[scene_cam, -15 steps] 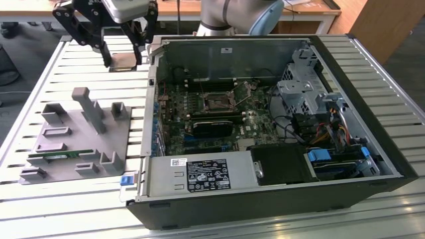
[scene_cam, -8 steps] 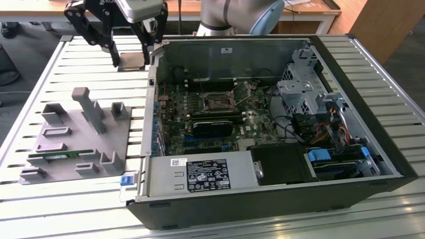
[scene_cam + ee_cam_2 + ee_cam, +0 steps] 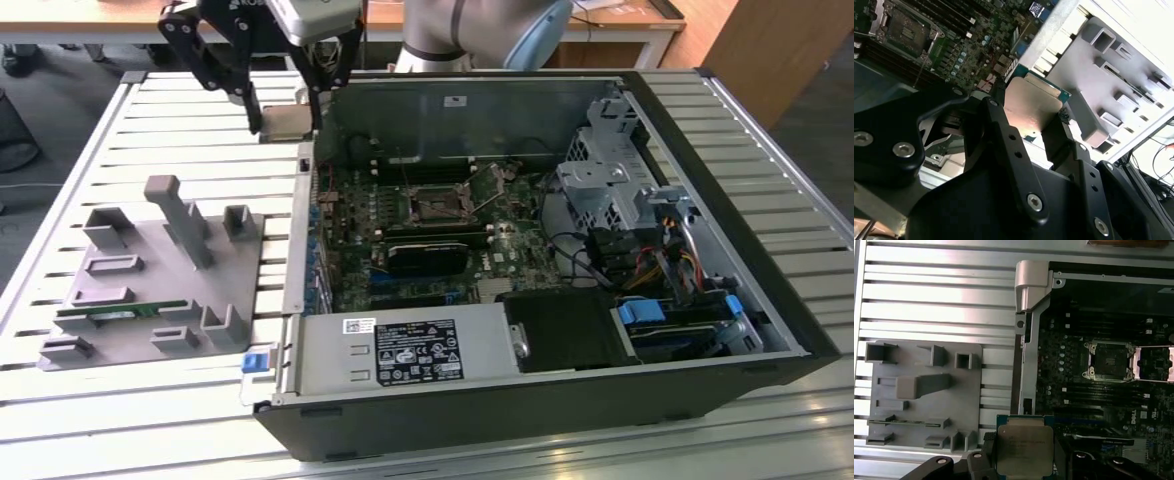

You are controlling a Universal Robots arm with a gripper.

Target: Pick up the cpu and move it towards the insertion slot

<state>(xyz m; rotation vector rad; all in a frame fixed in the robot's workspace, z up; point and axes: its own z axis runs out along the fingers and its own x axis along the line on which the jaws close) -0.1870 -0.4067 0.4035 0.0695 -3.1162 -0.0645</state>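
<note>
Exterior view: raised end effector (image 3: 284,122) clamps the cpu (image 3: 284,123) beside the case (image 3: 534,420).

A: What finishes do I log?
B: I see a square cpu (image 3: 1023,450) with dull silvery metal top, matt black gripper (image 3: 1019,462) fingers, a matt grey plastic tray (image 3: 924,395), and a shiny metal-framed insertion slot (image 3: 1109,361).

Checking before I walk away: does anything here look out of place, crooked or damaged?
Nothing stands out. The pincer holds the cpu flat and clear of the open computer case; the insertion slot lies open; the grey tray sits square.
</note>
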